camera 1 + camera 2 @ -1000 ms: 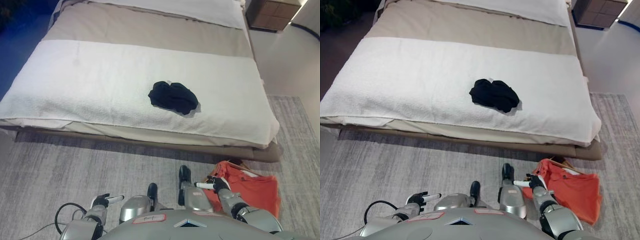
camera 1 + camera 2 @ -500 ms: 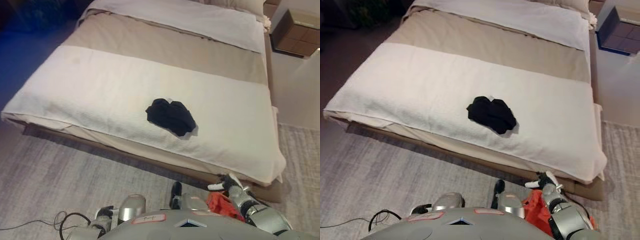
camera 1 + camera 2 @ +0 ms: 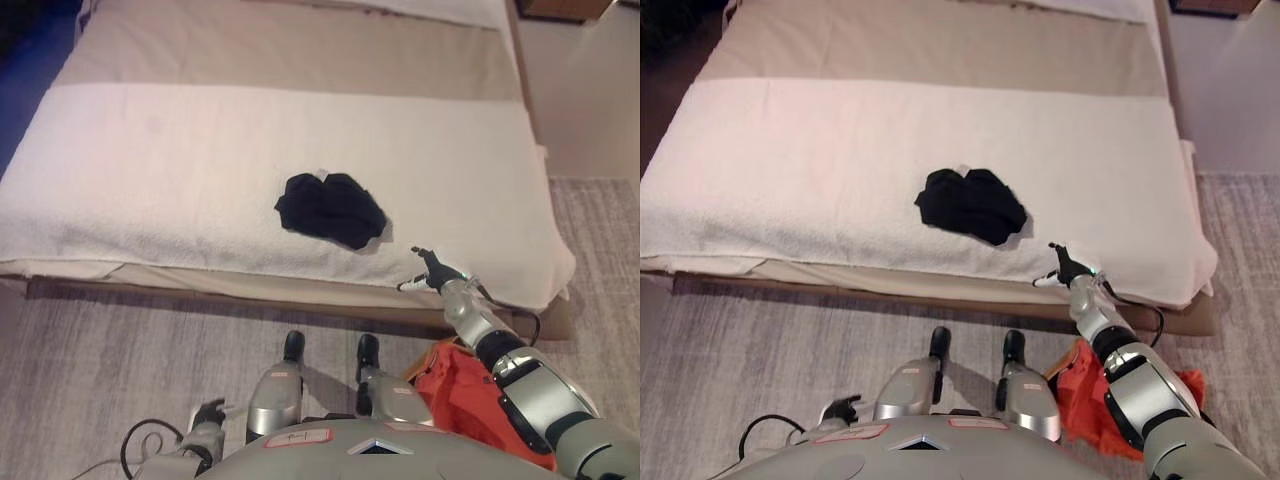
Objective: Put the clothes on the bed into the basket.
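A crumpled black garment point(image 3: 330, 208) lies on the white blanket of the bed point(image 3: 150, 170), a little right of the middle and close to the front edge. My right hand point(image 3: 428, 272) is raised at the bed's front edge, to the right of the garment and a short way below it. It is open, holds nothing and does not touch the garment. My left hand point(image 3: 208, 413) hangs low at the bottom left, open and empty. An orange cloth point(image 3: 470, 395) sits heaped on the floor under my right arm. I cannot make out the basket itself.
The bed fills the upper part of the view, with a beige sheet point(image 3: 300, 45) beyond the white blanket. A grey carpet point(image 3: 100, 350) covers the floor in front. Pale floor point(image 3: 590, 90) runs along the bed's right side.
My right hand has moved forward from beside the orange cloth on the floor to the bed's front edge. The camera has shifted. The black garment has not moved on the bed.
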You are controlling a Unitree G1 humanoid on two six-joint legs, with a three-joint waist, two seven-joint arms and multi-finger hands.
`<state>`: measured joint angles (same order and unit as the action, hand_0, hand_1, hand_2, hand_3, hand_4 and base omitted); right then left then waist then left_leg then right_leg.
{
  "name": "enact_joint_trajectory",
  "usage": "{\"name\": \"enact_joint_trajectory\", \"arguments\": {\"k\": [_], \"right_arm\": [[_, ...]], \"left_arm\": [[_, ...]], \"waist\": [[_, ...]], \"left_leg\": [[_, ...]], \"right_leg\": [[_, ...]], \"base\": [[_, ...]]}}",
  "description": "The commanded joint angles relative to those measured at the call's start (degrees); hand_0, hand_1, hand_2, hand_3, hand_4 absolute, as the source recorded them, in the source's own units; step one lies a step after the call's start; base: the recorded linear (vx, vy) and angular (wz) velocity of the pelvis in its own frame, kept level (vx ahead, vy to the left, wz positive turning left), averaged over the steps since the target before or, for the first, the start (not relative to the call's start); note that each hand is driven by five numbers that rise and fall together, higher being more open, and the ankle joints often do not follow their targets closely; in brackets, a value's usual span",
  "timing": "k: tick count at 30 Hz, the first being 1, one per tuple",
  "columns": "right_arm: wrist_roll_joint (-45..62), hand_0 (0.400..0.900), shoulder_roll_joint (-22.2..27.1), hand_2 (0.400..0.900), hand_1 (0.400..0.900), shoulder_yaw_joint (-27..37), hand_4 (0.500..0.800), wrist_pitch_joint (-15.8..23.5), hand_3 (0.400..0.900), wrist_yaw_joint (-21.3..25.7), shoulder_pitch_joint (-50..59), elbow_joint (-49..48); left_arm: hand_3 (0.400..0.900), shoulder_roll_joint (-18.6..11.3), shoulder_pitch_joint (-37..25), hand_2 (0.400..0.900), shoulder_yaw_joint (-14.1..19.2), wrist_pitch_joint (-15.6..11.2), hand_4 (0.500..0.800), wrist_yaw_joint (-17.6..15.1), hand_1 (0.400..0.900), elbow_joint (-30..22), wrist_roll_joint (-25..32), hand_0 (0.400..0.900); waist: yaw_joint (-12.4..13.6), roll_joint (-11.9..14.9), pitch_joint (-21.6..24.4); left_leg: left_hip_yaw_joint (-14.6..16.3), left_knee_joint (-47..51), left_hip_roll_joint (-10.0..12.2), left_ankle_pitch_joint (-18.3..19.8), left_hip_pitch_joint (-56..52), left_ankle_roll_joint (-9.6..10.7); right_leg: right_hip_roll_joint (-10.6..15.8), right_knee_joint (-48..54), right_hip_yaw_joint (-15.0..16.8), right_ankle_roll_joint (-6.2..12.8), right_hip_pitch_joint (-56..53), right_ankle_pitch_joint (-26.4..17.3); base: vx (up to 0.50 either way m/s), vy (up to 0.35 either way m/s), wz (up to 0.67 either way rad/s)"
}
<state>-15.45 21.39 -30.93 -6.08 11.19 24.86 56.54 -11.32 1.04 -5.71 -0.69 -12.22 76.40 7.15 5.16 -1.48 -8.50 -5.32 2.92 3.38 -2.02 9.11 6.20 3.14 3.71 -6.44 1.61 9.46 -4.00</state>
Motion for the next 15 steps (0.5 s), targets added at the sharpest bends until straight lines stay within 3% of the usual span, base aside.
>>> {"name": "enact_joint_trajectory", "arguments": {"k": [1, 6, 15], "right_arm": [[-0.36, 0.900, 0.22, 0.900, 0.900, -1.45, 0.800, 0.88, 0.900, 3.25, 11.87, -1.96], [2.30, 0.900, -0.61, 0.900, 0.900, -2.24, 0.800, 0.91, 0.900, 3.86, 18.91, 1.17], [7.91, 0.900, -0.12, 0.900, 0.900, -5.69, 0.800, 0.37, 0.900, 4.93, 37.99, 15.13]], "left_arm": [[0.900, -1.94, -2.03, 0.900, -2.48, 0.39, 0.800, -2.69, 0.900, 3.92, 1.86, 0.900], [0.900, -2.57, -2.71, 0.900, -2.88, -0.22, 0.800, -3.03, 0.900, 3.82, 3.98, 0.900], [0.900, -4.47, -5.59, 0.900, -5.66, -1.56, 0.800, -3.66, 0.900, 2.64, 8.93, 0.900]], "waist": [[1.99, 0.70, -2.41], [3.26, 0.75, -4.86], [6.52, 0.49, -10.39]], "left_leg": [[0.02, 2.08, -0.91, -5.75, -0.35, -0.74], [-0.86, 2.08, -1.30, -6.29, 2.32, -1.00], [-3.63, 2.08, -1.90, -8.43, 8.04, -1.12]], "right_leg": [[3.01, -0.40, 1.28, 4.61, -4.08, -1.27], [3.36, -0.79, 0.83, 4.85, -1.20, -2.09], [3.89, -3.80, -0.97, 4.81, 4.62, -2.67]], "base": [[-0.05, 0.028, 0.11], [-0.07, 0.020, 0.12], [-0.06, 0.014, 0.15]]}}
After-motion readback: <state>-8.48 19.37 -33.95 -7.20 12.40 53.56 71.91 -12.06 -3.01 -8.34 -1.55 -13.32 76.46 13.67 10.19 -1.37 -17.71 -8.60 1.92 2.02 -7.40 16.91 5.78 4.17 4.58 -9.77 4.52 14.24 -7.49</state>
